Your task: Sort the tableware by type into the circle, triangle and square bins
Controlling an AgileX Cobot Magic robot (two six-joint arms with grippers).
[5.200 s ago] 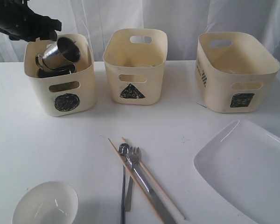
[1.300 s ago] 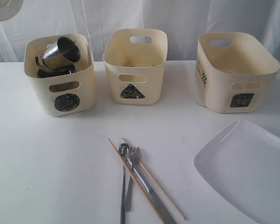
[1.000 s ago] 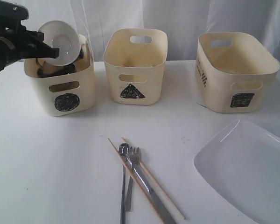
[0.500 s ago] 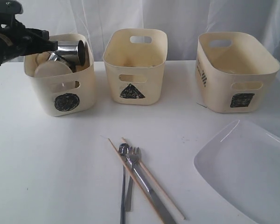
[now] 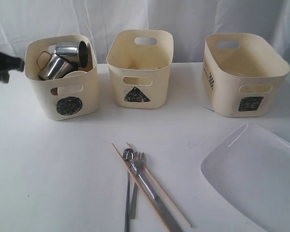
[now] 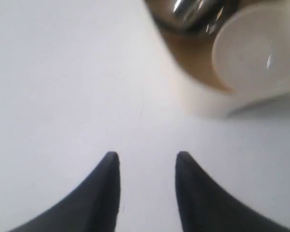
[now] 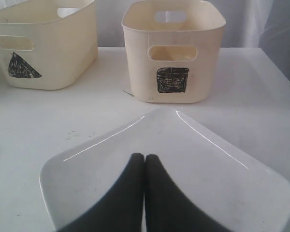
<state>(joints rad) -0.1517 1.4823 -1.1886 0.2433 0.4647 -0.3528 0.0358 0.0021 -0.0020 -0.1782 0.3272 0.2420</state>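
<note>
In the exterior view two steel mugs (image 5: pixel 63 59) lie tipped in the circle bin (image 5: pixel 87 96) left of the triangle bin (image 5: pixel 154 92), one mouth facing it, chopsticks (image 5: pixel 150 191) on the desk (image 5: pixel 58 159) running lengthwise toward it; the wrist views show the left gripper (image 6: pixel 147 153) spread and empty, the right gripper (image 7: pixel 144 155) pressed together above the plate (image 7: pixel 212 159).

Circle bin (image 5: pixel 41 96), triangle bin (image 5: pixel 157 92) and square bin (image 5: pixel 223 99) made of smooth, matt cream plastic, mugs (image 5: pixel 71 50) of polished, mirror-like metal, spoon (image 5: pixel 127 193), fork (image 5: pixel 137 162) and knife (image 5: pixel 155 204) of shiny metal, chopsticks (image 5: pixel 166 193) of bare pale wood, plate (image 5: pixel 261 179) finished glossy white, table (image 5: pixel 63 159) seen as matt white.
</note>
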